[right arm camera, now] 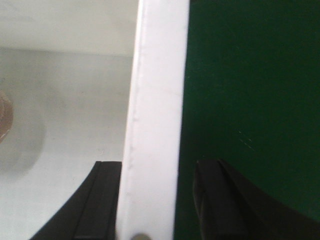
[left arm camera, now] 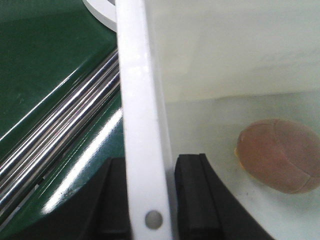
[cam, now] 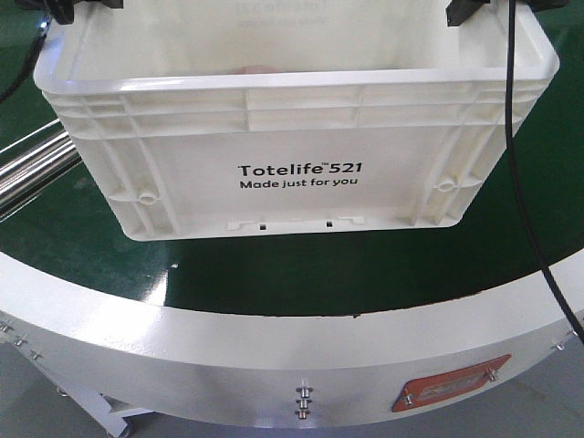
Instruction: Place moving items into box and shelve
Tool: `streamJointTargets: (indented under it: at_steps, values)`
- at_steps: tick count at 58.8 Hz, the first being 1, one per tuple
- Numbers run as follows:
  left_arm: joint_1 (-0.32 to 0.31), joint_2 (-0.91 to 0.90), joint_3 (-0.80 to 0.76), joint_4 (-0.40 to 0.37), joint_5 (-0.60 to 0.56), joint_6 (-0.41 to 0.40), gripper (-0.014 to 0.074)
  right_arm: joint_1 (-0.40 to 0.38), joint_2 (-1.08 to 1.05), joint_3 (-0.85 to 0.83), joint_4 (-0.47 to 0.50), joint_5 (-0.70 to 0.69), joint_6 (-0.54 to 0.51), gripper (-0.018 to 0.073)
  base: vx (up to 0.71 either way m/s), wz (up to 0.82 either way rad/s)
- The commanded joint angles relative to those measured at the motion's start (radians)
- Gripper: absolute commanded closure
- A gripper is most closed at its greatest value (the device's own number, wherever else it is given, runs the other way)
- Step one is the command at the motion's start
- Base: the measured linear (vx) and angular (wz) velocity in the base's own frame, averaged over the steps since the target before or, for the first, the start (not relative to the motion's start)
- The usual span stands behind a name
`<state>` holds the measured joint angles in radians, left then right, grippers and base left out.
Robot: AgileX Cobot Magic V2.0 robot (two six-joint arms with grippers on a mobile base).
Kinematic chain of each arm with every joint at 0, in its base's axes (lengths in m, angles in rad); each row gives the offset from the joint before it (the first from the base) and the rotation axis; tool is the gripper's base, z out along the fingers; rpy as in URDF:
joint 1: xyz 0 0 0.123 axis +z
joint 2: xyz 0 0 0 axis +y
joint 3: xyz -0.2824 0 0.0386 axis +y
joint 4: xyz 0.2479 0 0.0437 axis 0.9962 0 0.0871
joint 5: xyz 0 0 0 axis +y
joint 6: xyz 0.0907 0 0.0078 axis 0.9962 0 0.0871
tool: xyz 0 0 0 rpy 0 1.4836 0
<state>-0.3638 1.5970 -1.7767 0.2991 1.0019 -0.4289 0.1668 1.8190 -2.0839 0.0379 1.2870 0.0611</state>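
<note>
The left claw (left arm camera: 148, 167) straddles the box (cam: 301, 137) rim with both fingers flush against it, clamped. The pinkish-brown bun (left arm camera: 280, 155) lies on the box floor, beyond this claw's inner finger. The right claw (right arm camera: 156, 170) straddles the opposite rim. Its inner finger touches and its outer finger stands just clear, so it is narrowly parted.

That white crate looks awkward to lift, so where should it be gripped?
By the thick rim of its two end walls, from above, jaws astride each wall: the crate is too wide to span, open-topped, and the rim is narrow.
</note>
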Motion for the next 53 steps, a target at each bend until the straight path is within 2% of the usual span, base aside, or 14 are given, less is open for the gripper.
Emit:
streamJointTargets:
  at_steps: [1,53]
  values:
    - [-0.005,-0.058,-0.039,0.065,-0.119,0.000,0.0596,-0.005,-0.067,-0.039,-0.032,0.000,0.035,0.0564,-0.01,0.01]
    - [-0.005,-0.058,-0.039,0.065,-0.119,0.000,0.0596,-0.005,-0.067,-0.039,-0.032,0.002,0.035,0.0564,-0.06,0.01]
